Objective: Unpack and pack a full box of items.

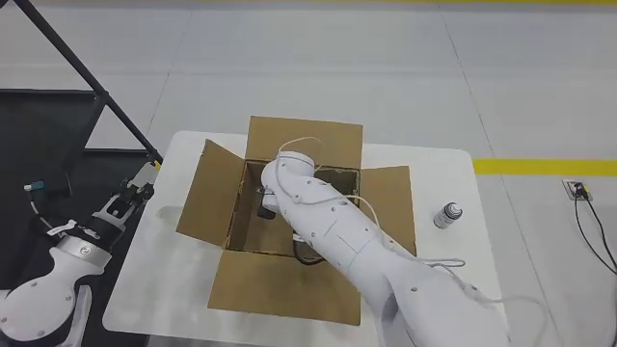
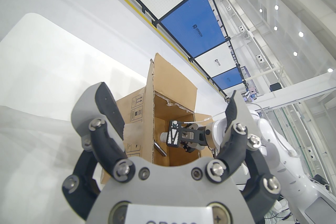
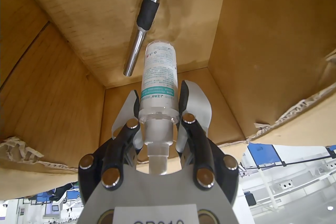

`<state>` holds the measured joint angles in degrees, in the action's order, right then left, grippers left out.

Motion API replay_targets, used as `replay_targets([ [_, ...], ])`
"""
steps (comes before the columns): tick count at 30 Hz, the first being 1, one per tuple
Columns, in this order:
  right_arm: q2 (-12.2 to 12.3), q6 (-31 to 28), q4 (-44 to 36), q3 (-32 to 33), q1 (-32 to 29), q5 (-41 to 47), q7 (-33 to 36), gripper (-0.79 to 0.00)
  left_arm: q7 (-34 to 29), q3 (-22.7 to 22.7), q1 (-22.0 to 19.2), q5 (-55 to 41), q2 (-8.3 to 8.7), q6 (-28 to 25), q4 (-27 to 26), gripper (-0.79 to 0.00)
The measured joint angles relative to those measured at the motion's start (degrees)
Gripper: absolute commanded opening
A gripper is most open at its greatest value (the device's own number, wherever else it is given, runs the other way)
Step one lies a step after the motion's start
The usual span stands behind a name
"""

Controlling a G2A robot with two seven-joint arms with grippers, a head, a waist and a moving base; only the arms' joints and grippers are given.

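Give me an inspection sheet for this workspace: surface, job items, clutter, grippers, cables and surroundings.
Surface: white table, with the box on its middle.
Job's things: open cardboard box, flaps spread; spray bottle and metal rod inside it; small bottle on the table beside the box.
Clutter: nothing seen.
Grippers: right gripper inside the box, fingers shut on the spray bottle; left gripper open, holding nothing, by the table's edge, facing the box.
Cables: white cable along the right arm; black cable on the floor.
Surroundings: yellow floor line; blue panels behind.
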<state>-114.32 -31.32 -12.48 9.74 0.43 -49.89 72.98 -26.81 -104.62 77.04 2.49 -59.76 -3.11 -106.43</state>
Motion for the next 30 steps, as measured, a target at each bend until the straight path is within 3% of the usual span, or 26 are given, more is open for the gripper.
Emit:
replay_targets([
  [8,-1.1,-0.2,3.6,0.0,-0.7,-0.7,-0.2,-0.785,0.0,0.0,0.0,0.0,0.0,0.0,0.0,0.0],
  [9,-1.1,-0.2,3.7,0.0,-0.8,-0.7,-0.2,-0.748,0.0,0.0,0.0,0.0,0.0,0.0,0.0,0.0],
  [11,-1.1,-0.1,3.9,0.0,-0.8,-0.6,-0.1,-0.56,0.0,0.0,0.0,0.0,0.0,0.0,0.0,0.0],
  [16,-1.0,-0.5,4.2,0.0,-0.9,-0.3,-0.5,-0.474,0.0,0.0,0.0,0.0,0.0,0.0,0.0,0.0],
  [30,-0.9,-0.8,4.5,0.0,-0.7,0.3,-0.8,-0.431,0.0,0.0,0.0,0.0,0.0,0.0,0.0,0.0],
])
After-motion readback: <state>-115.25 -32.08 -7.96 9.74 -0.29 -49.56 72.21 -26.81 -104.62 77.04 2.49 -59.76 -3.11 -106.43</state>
